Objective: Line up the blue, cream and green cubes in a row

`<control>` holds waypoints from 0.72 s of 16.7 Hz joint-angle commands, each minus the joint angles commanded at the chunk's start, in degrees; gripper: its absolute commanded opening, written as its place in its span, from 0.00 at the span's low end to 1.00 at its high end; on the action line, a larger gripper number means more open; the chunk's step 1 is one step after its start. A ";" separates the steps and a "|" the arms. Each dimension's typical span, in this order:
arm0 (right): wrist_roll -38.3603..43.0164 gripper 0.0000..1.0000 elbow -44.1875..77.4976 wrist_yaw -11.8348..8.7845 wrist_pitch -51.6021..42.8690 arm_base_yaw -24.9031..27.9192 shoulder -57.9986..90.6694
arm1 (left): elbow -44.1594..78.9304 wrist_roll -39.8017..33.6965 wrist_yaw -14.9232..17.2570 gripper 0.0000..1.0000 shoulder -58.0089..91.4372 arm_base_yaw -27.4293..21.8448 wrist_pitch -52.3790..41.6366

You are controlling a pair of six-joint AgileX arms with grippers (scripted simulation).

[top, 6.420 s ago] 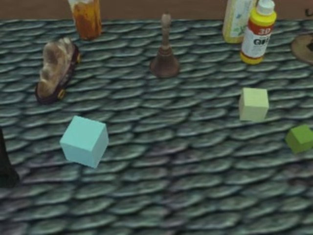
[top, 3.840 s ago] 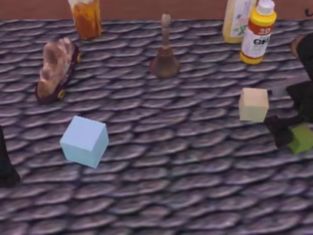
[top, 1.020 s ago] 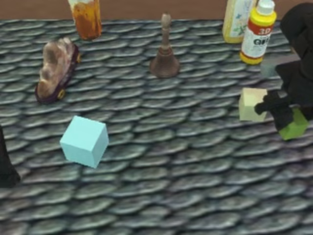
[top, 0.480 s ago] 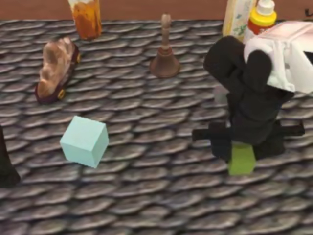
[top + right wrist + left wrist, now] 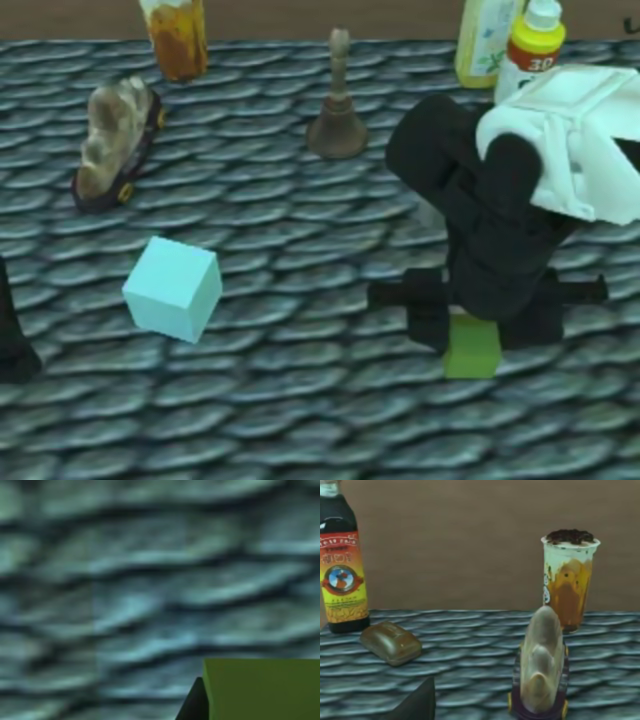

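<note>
One cube, the green (image 5: 471, 347), sits clamped in the right gripper (image 5: 480, 325) right of centre, well apart from the blue (image 5: 172, 288); a loose pinch could drop it askew; cream cube hidden

A brown hand bell (image 5: 337, 105) is seen at the table's far middle; a bubble tea cup (image 5: 569, 577), a dark sauce bottle (image 5: 340, 562) and a yellow bottle (image 5: 530, 45) are stood along the far edge.
</note>
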 joint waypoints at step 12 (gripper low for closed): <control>0.41 0.00 -10.00 0.03 15.53 0.32 5.54 | 0.00 0.00 0.00 1.00 0.00 0.00 0.00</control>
